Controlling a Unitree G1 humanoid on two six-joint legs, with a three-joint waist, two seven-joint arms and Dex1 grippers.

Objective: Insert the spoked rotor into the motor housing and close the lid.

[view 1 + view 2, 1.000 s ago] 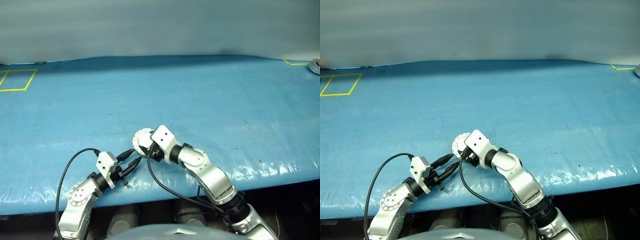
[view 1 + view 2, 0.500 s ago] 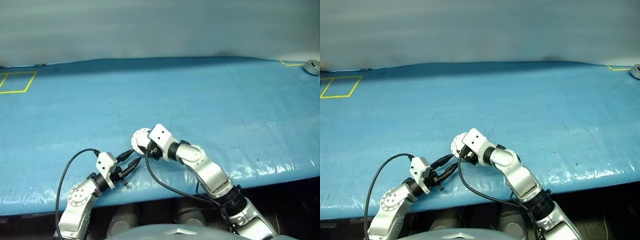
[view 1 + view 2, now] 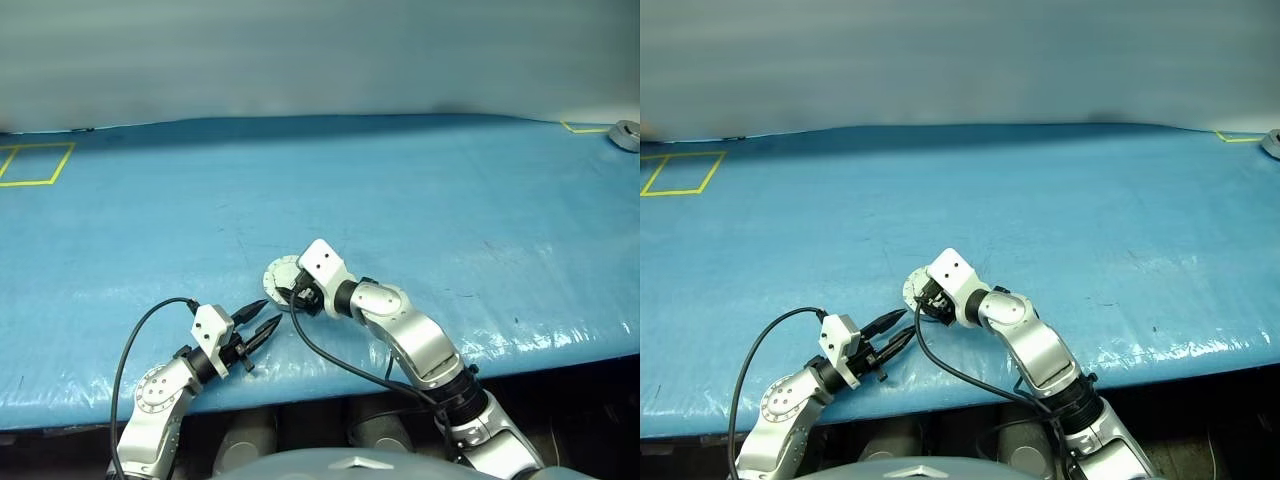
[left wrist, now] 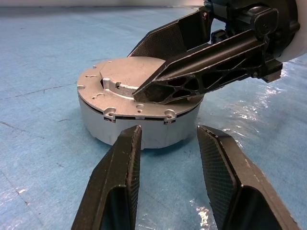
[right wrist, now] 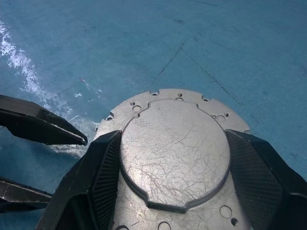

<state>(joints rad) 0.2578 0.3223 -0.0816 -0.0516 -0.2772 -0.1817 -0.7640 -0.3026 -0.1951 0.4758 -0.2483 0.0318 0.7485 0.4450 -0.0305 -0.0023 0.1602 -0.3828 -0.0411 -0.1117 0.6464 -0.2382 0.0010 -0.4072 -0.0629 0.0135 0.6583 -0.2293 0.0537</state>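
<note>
lid [image 4: 125, 76]: sitting shut on housing [image 4: 144, 128]
right fingers [image 5: 170, 191]: spread wide, straddling lid's raised centre; risking dragging it askew
left fingers [image 4: 168, 179]: half open, empty, at housing's 6 o'clock

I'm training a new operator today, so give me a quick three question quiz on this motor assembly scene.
1. True or false: the lid lies shut on the motor housing.
2. Which gripper has its fingers on either side of the lid's raised centre? A) left B) right
3. Fill in: the left gripper hangs with its fingers ____, just short of the housing.

Key: 1 true. 2 B, the right gripper. 3 open.
</note>
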